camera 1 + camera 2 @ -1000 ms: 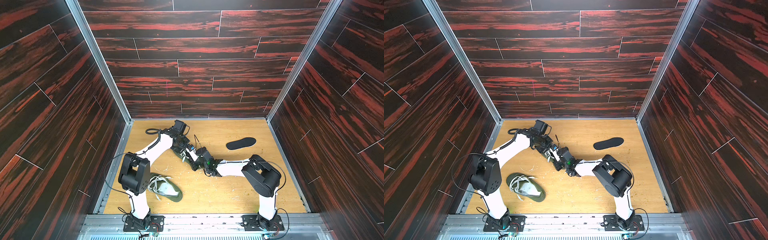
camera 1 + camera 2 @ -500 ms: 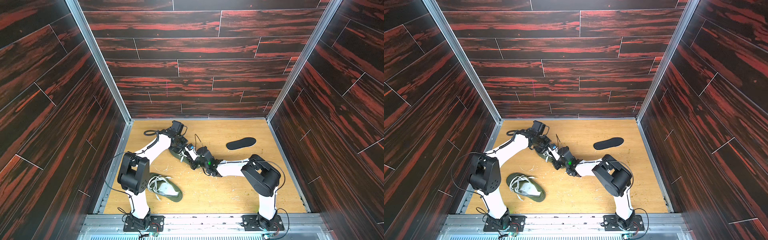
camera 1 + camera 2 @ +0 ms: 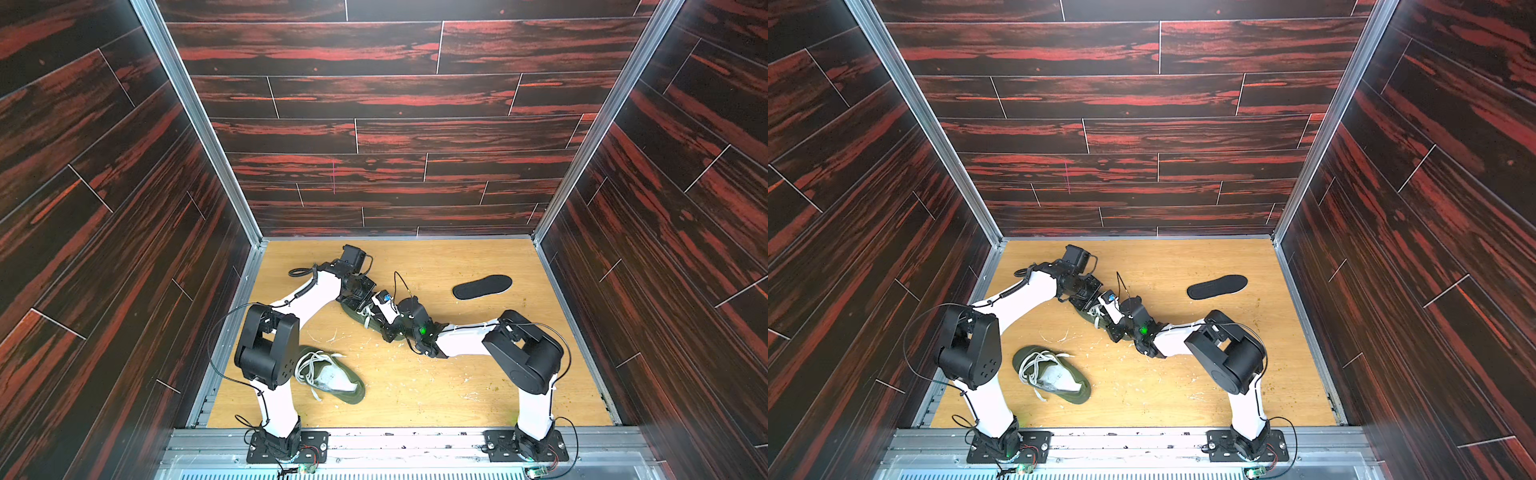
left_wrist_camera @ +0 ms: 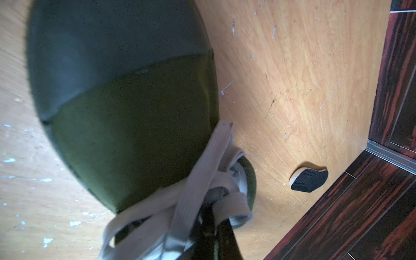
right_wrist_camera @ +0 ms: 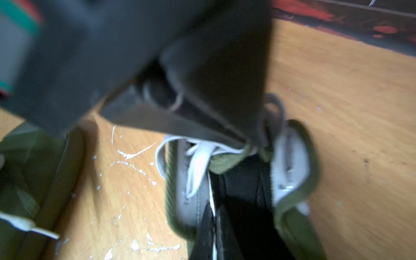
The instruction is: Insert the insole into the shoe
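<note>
A green shoe (image 3: 371,323) with white laces lies mid-floor, both arms meeting over it. My left gripper (image 3: 360,306) is shut on the shoe's green tongue (image 5: 227,161) and holds it up from the opening. My right gripper (image 5: 213,225) is shut, its fingers reaching into the shoe's opening beside the grey lining (image 5: 290,171). A thin white line shows between them; I cannot tell what it is. The shoe's inside looks black. The black insole (image 3: 482,286) lies flat on the floor to the right, apart from both grippers. The left wrist view shows the toe cap (image 4: 121,67) and that insole (image 4: 308,180).
A second green shoe (image 3: 332,374) with loose white laces lies near the left arm's base. Dark wood-pattern walls (image 3: 665,291) close in the wooden floor (image 3: 436,386) on three sides. White scuffs mark the floor.
The left arm's wrist has edged slightly to the left with the shoe. Both grippers stay shut in the same places.
</note>
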### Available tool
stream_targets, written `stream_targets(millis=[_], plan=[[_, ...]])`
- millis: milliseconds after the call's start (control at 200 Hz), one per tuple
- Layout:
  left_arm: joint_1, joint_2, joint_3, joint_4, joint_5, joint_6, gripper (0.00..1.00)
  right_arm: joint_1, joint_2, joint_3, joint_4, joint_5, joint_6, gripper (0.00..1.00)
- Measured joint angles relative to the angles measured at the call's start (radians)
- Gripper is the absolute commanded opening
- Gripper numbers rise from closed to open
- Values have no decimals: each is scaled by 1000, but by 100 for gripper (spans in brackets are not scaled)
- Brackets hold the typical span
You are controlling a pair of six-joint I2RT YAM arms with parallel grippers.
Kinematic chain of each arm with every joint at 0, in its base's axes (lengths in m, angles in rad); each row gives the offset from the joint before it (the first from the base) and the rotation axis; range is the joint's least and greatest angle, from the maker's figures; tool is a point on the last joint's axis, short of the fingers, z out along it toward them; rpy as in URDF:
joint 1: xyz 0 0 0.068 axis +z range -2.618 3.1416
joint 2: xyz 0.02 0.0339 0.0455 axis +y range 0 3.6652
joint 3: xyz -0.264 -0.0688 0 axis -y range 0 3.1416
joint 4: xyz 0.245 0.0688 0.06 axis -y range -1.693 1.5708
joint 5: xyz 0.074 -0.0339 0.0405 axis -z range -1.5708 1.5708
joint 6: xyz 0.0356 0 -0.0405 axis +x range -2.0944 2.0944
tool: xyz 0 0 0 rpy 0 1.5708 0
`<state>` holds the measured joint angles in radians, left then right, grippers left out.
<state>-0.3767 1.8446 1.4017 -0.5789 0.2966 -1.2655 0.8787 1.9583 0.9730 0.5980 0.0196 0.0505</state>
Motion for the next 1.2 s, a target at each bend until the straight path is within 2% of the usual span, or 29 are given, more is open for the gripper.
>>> stream_targets(millis=[215,256,306,411,481,721,857,962,1092,1197], plan=[[13,-1,-14,32,2,-10,0,-10,23,82,-60,-34,-52,0],[18,-1,-14,34,2,-11,0,-13,24,92,-76,-41,-56,8],[19,-1,-15,34,2,-11,0,-15,24,96,-83,-49,-58,23],[19,-2,-24,34,5,-10,0,-15,22,85,-74,-76,-61,38],[13,-2,-32,28,10,-10,0,-14,9,61,-72,-95,-54,44],[5,-2,-42,37,6,-7,0,-10,-100,-22,-132,-137,1,58],[5,-2,-46,45,-2,-6,0,-13,-214,-73,-214,-132,36,62],[5,-2,-46,50,-6,-6,0,-25,-306,-89,-308,-115,84,61],[5,-2,-46,53,-12,-7,0,-71,-388,-89,-433,-88,212,57],[4,-2,-45,53,-18,-7,0,-107,-422,-91,-523,-67,371,52]])
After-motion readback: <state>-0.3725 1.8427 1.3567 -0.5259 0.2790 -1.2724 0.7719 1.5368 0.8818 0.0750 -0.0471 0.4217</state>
